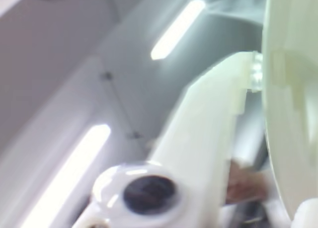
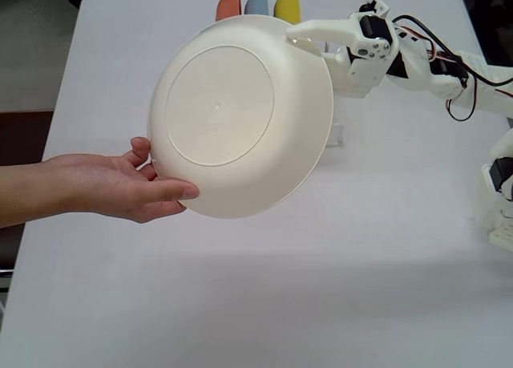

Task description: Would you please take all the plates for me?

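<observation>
White and bare, the surface [image 2: 264, 304] fills the fixed view, with dark floor showing past its left edge. At the middle of that view a cream plate [image 2: 240, 115] is held up tilted, its underside with the raised base ring facing the camera. A bare hand [image 2: 120, 188] reaches in from 9 o'clock and grips the rim at about 7 o'clock, thumb across the front, fingers behind. The arm [image 2: 433, 63] comes in from 3 o'clock, and its pincer [image 2: 309, 39] meets the same rim at about 1 o'clock — one white finger lies along the edge, closed down on the plate, the other is hidden behind it. So plate, hand and pincer are all in contact, the plate clear of the surface. Behind the plate at 12 o'clock, three more plates stand upright side by side, only their tips showing: orange [image 2: 230, 6], grey-blue [image 2: 258, 1] and yellow [image 2: 288, 6]. What holds them up is hidden. A small clear piece [image 2: 338, 135] sits on the surface just right of the cream plate. In the wrist view the camera looks up at a ceiling with long lamps [image 1: 176, 29]; a white finger [image 1: 208, 138] runs from 7 o'clock toward 1 o'clock and presses the pale rim [image 1: 290, 99] filling the 3 o'clock side — all blurred.
</observation>
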Action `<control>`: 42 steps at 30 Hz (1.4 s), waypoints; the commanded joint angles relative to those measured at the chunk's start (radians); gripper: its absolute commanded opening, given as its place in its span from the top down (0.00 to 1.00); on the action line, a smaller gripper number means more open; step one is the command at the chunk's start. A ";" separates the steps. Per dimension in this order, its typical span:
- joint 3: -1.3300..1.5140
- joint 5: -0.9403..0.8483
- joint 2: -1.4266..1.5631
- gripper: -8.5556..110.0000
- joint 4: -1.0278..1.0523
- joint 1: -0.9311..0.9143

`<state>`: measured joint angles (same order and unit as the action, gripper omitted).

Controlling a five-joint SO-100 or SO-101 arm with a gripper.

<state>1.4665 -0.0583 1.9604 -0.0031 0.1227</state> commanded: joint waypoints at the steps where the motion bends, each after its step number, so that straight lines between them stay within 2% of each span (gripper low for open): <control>1: -0.086 -0.137 0.040 0.59 0.172 -0.034; 4: -0.140 -0.272 0.075 0.57 0.298 -0.064; 8: -0.176 -0.397 0.141 0.60 0.423 -0.098; 11: -0.176 -0.426 0.207 0.62 0.529 -0.120; 16: -0.176 -0.353 0.290 0.85 0.721 -0.215; 22: -0.172 -0.345 0.282 0.93 0.857 -0.353; 25: -0.170 -0.351 0.238 0.93 0.920 -0.431; 29: -0.170 -0.425 0.175 0.74 0.994 -0.495; 32: -0.170 -0.497 0.124 0.67 1.008 -0.523; 38: -0.172 -0.660 0.041 0.61 0.992 -0.558; 42: -0.186 -0.739 -0.006 0.63 0.960 -0.575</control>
<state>1.3530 -0.7424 1.9650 0.9848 -0.4372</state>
